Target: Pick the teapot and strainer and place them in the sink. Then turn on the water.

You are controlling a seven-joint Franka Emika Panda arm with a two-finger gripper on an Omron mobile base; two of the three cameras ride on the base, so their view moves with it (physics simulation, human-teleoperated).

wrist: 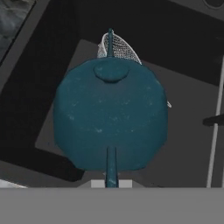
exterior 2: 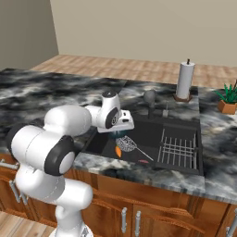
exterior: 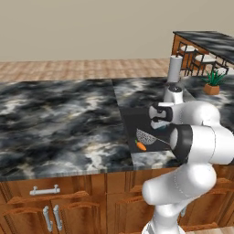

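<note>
In the left base view, the white arm bends over the dark marbled worktop (exterior: pixel 59 123) and reaches to the sink (exterior: pixel 130 125), a black basin set into it. The hand hangs above the basin, and the jaws themselves are hidden behind the arm. The strainer (exterior: pixel 147 136) lies on the sink floor, its mesh bowl to the left and the thin handle going to the right. An orange carrot (exterior: pixel 141 146) lies just beside the mesh bowl, on its near side. A paper towel roll (exterior: pixel 174 68) stands behind the sink, and a potted plant (exterior: pixel 212 82) is further to the right.

In the right base view, the hand is over the left part of the sink (exterior 2: pixel 178 125). Under the hand a small piece of the teal teapot (exterior 2: pixel 115 134) shows, above the sink floor. The strainer (exterior 2: pixel 127 144) lies just below it on the floor, with the carrot (exterior 2: pixel 118 151) touching its left side. The grey wire rack (exterior 2: pixel 178 150) fills the right part of the basin, and the faucet (exterior 2: pixel 150 99) stands at the back rim. The paper towel roll (exterior 2: pixel 184 81) and the plant (exterior 2: pixel 229 98) are on the worktop behind.

In the hand view, the teapot (wrist: pixel 110 118) is very close. Its thin handle runs down to the bottom, where the jaws are narrow and hold it. The strainer (wrist: pixel 120 47) mesh shows behind the teapot on the black sink floor (wrist: pixel 52 87).
</note>
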